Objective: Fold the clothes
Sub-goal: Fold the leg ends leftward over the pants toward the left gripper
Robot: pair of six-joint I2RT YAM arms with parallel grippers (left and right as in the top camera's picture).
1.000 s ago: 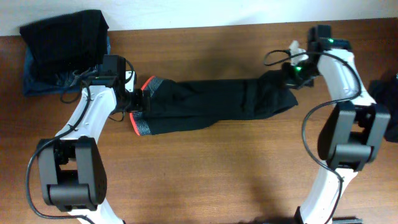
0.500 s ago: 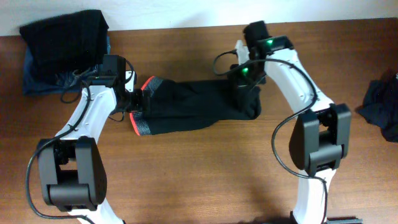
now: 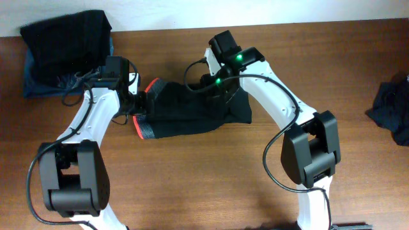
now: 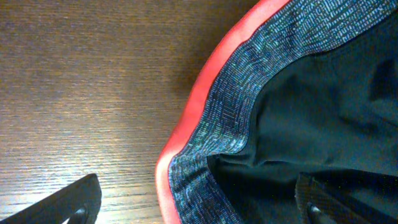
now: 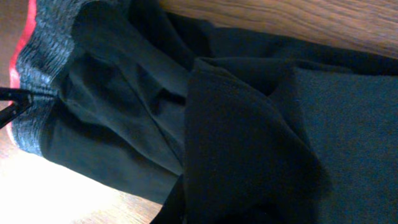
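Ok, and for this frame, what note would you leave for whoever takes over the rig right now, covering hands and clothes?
Left hand: open, straddling the waistband of the long black garment, not gripping it.
Right hand: shut on that garment's other end, lifted over its middle, with the fold half made.
Done: folded stack at the far left corner of the table.
Left: lay this fold down, finish the garment, then probably fold the crumpled dark garment at the right edge.

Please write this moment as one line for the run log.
step: fold black pants in half | left gripper: open, at waistband | right gripper: shut on leg end, folded back over pants
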